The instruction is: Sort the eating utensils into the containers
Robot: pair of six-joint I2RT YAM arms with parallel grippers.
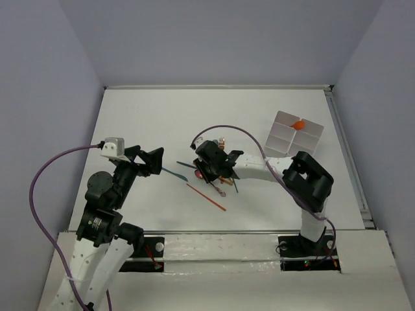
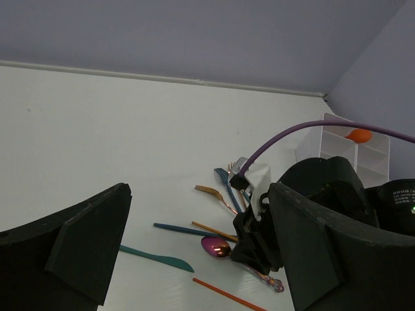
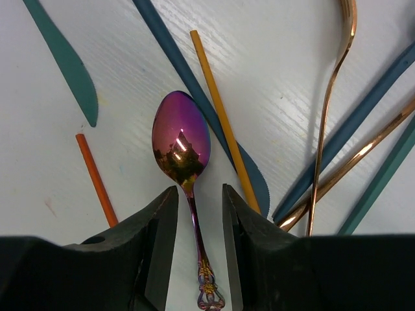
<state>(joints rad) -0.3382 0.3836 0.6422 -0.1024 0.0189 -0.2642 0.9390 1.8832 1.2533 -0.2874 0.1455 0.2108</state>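
The right hand (image 3: 194, 201) is down in the scatter of utensils near the middle of the tabletop (image 1: 162, 116), narrowed to a slot with a finger on each side of the neck of a shiny purple spoon (image 3: 181, 146). A sliver of white shows on both sides, so I'd say it hasn't pinched yet. The worry is the crowding. A yellow stick (image 3: 224, 123) runs just beside the spoon and disappears behind the right-side finger, with a dark blue knife (image 3: 172, 55) under it, so closing could catch the stick too or knock it askew. That neck is thin and glossy, and with the bowl hanging out front the spoon could swivel or slip on the lift. An orange stick (image 3: 96, 178) and a teal knife (image 3: 65, 61) lie off to the other side, clear of the grip. The left hand (image 2: 198, 243) hangs wide and empty, well apart. The white box (image 1: 282, 139) sits far off at the right back, an orange spoon (image 1: 298, 124) already in one compartment. The tabletop is plain white with a faint grain, boxed in by pale lavender walls (image 1: 214, 39).
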